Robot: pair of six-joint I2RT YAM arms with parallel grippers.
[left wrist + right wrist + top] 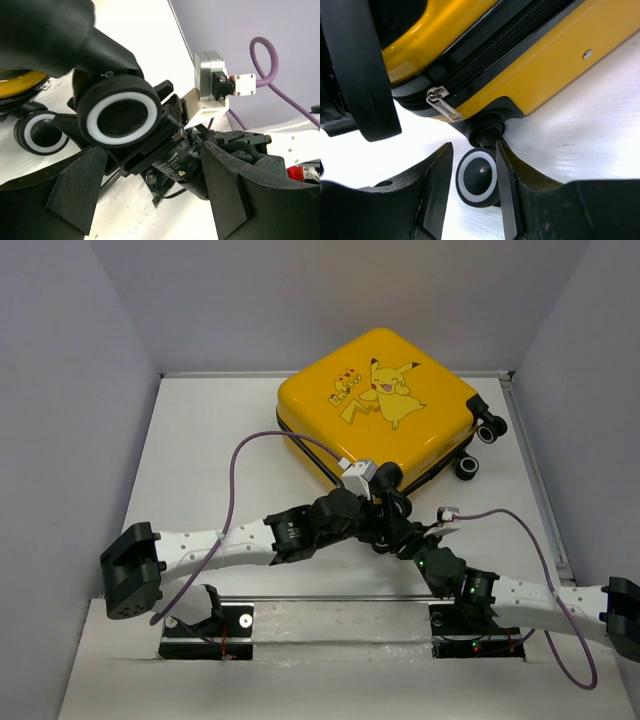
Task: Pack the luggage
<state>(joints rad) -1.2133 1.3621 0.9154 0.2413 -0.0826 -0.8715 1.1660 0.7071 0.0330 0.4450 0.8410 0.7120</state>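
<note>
Luggage point(375, 400) lies flat and closed on the tabletop point(200, 460), against its far edge and nearer the far right corner, print side up. From above, we see the left gripper point(388, 483) and the right gripper point(395, 530) crowded at the case's near corner. Their jaws cannot be read there.

From the left wrist, our left fingers point(75, 195) stand wide apart with nothing between them. A caster wheel point(120, 117) hangs just beyond them, with a second wheel point(40, 137) off to one side.

From the right wrist, our right fingers point(437, 185) stand part open, with a caster wheel point(479, 177) just beyond their tips, so we judge those jaws not clamped on it. Just above it the zipper pull point(441, 102) hangs on the seam, and the teeth leading away from it are meshed.

We judge the packing nearly done, since the shell is shut and the zip is closed along the stretch we see. We cannot tell whether the zip runs all the way round. What seems left is finishing it.
</note>
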